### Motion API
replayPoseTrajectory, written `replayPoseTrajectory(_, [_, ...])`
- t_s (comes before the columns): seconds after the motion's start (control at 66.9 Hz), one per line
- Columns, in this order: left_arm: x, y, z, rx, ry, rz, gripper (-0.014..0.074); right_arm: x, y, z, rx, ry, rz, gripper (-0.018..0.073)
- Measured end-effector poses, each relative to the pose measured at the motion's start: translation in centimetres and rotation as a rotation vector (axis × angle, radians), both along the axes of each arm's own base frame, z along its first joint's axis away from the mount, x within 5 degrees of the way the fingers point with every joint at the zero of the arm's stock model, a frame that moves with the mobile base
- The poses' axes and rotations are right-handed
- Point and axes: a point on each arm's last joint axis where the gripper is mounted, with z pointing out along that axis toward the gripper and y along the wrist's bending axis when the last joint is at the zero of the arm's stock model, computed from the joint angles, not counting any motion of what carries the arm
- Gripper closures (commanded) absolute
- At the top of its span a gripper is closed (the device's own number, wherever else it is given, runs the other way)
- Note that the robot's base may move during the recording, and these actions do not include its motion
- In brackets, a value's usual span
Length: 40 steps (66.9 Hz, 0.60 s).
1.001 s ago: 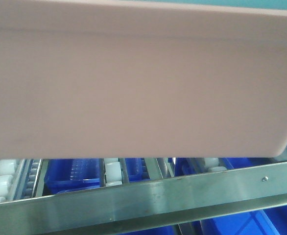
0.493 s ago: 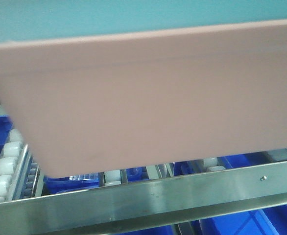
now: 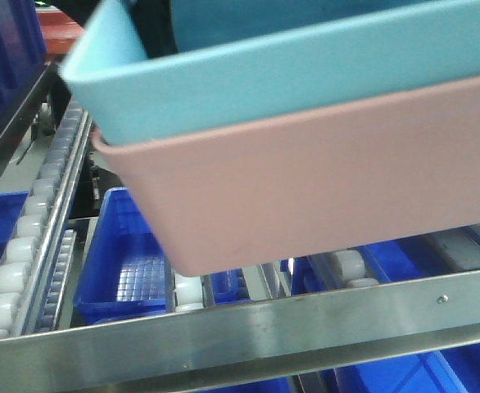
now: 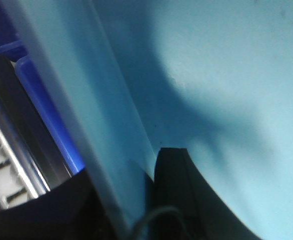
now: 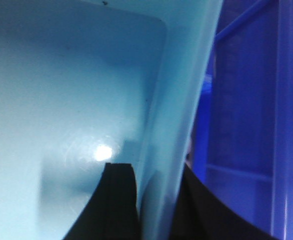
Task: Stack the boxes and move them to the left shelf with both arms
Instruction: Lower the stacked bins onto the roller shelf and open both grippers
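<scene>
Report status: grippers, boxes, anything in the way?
Left gripper and right gripper each clamped on the blue box wall. Blue box nested in pink box, tilted above the shelf rail. Dark blue crates beneath the rollers.

Left gripper [image 4: 136, 200] clamped across the side wall of the light blue bin [image 4: 226, 90]: one black finger [image 4: 179, 195] pressed flat against the inner face, the other outside the wall, a thin black cable looping low between them. Right gripper [image 5: 154, 200] closed the same way over the opposite wall, one black finger [image 5: 114, 200] inside, its partner dark on the outer side. Both wrists close to the rim, angled down into the bin. From the front view, only a dark patch behind the bin's upper left corner; arms otherwise hidden.
</scene>
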Motion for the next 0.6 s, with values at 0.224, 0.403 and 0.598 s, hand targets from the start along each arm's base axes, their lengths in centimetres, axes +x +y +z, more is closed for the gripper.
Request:
replayPoseTrajectory(0.224, [1.8, -0.5, -2.3, 0.021, 0.003, 0.015, 0.0599, 2.1, 0.7, -2.5, -0.045, 0.026, 0.007, 0.0505])
replayPoseTrajectory(0.403, [3.4, 0.6, -3.2, 0.027, 0.003, 0.059, 0.0599, 3.8, 1.7, -4.6, -0.032, 0.027, 0.031, 0.0505])
replayPoseTrajectory(0.598, [5.0, 1.9, -3.7, 0.038, -0.018, 0.1, 0.0599, 5.2, 2.8, -6.8, 0.002, 0.051, 0.046, 0.0505])
